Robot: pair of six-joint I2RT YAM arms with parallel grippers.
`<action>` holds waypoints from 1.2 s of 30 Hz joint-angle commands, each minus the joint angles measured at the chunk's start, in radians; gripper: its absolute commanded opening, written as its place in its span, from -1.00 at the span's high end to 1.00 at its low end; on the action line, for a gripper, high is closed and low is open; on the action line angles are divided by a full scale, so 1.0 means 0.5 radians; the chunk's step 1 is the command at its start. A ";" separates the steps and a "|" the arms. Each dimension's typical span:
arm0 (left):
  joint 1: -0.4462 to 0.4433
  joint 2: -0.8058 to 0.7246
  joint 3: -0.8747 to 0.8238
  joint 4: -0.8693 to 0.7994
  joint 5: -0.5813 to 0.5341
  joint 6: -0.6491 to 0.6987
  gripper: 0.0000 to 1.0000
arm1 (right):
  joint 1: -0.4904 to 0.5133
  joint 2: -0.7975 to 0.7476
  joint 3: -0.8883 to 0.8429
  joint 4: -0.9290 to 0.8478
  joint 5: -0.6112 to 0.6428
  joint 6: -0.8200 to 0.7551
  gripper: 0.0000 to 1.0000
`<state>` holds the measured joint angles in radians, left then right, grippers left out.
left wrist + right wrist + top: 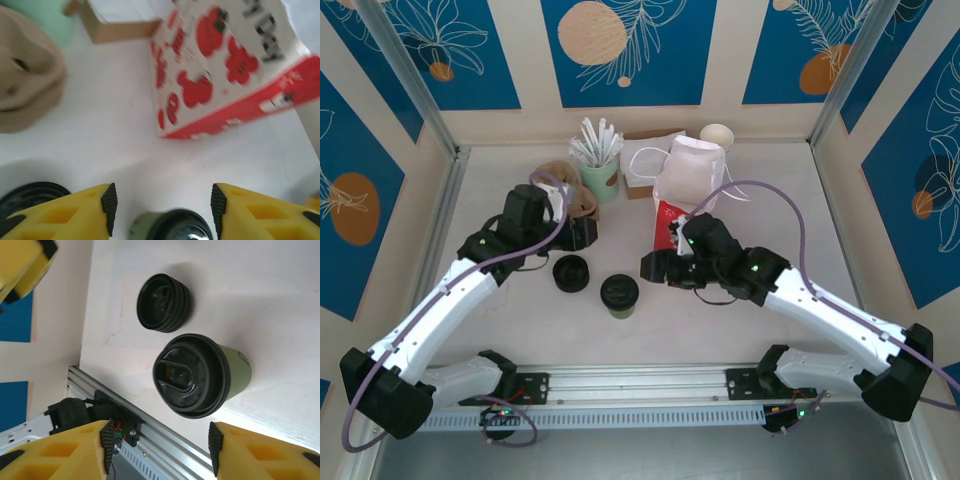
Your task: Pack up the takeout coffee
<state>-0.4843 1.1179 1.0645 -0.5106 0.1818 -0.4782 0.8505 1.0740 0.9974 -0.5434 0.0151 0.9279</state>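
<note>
The takeout coffee [619, 295], a short greenish cup with a black lid, stands upright on the white table near the front. In the left wrist view the takeout coffee [172, 227] sits at the bottom edge, between and below my yellow fingers. My left gripper [162, 205] is open and touches nothing; from above the left gripper [582, 235] hangs behind and left of the cup. My right gripper [652, 268] hovers just right of the cup. In its own view the right gripper [161, 447] is open, with the takeout coffee [197, 375] ahead of the pads, apart from them. The red-and-white bag [685, 195] stands behind.
A stack of black lids stands left of the cup. At the back are a green cup of white sticks [600, 170], brown paper items [565, 190], a cardboard piece [645, 150] and a white paper cup [717, 135]. An aluminium rail [640, 385] runs along the near edge.
</note>
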 commanded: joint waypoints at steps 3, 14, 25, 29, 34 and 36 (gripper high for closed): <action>0.193 0.029 0.043 0.044 -0.316 -0.117 -0.20 | -0.032 -0.145 0.169 -0.176 -0.037 -0.164 -0.10; 0.621 0.391 -0.055 0.409 -0.096 -0.450 -0.22 | -0.492 -0.303 0.350 -0.329 -0.303 -0.373 -0.10; 0.728 0.772 0.043 0.553 0.075 -0.489 -0.13 | -0.794 -0.395 0.323 -0.398 -0.540 -0.396 -0.09; 0.736 0.865 0.056 0.614 0.080 -0.548 -0.04 | -0.849 -0.410 0.297 -0.400 -0.576 -0.380 -0.08; 0.737 0.975 0.086 0.695 0.130 -0.613 0.16 | -0.879 -0.397 0.274 -0.389 -0.631 -0.345 -0.08; 0.736 1.001 0.082 0.742 0.145 -0.638 0.24 | -0.882 -0.394 0.257 -0.391 -0.635 -0.331 -0.09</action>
<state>-0.1307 1.5990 1.0767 -0.1932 0.2218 -0.7658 0.4160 0.8845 1.1446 -0.7265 -0.2626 0.7506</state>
